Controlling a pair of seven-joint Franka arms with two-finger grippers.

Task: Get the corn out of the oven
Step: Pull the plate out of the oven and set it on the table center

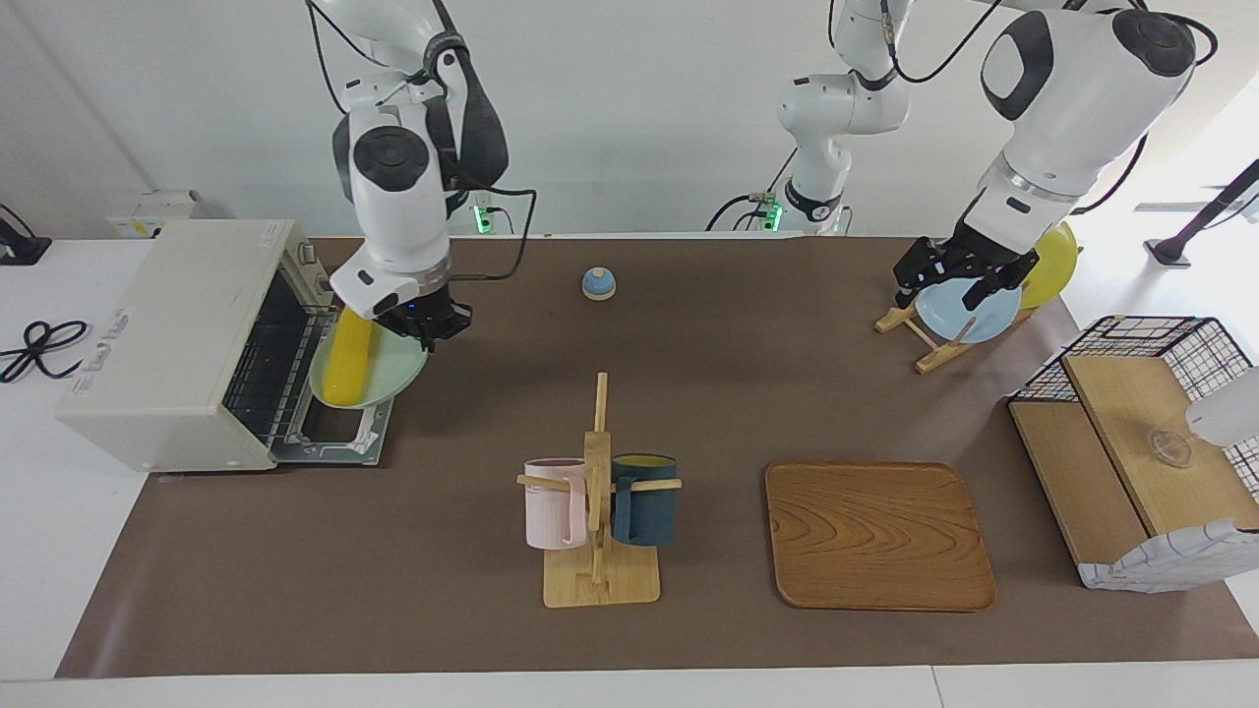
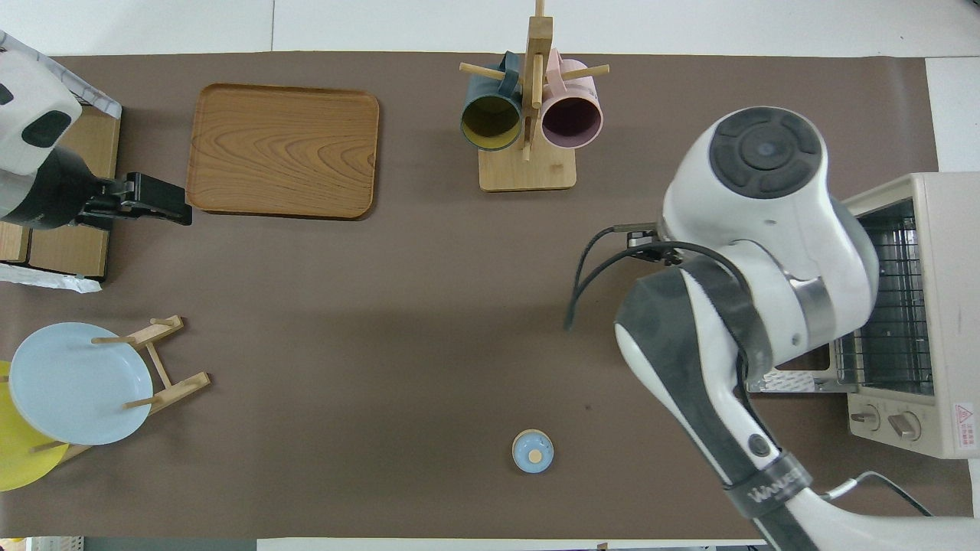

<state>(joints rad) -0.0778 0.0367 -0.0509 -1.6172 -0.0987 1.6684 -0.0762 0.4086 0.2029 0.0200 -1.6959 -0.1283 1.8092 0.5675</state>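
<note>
Corn (image 1: 350, 357), smooth bright-yellow cob, is carried on pale green round plate (image 1: 387, 369), pinched at rim by right gripper (image 1: 425, 324), over off-white toaster oven's (image 1: 187, 334) dropped door, w/ left gripper (image 1: 959, 275) wide, waiting.

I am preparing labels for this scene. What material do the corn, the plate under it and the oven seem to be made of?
The corn: probably plastic; smooth, even bright yellow, no kernels visible.
The plate under it, held by the right gripper: pale green, smooth, plastic or glazed ceramic; I cannot tell which.
The oven: off-white painted casing, likely metal, with a wire rack and shiny metal door frame.
</note>
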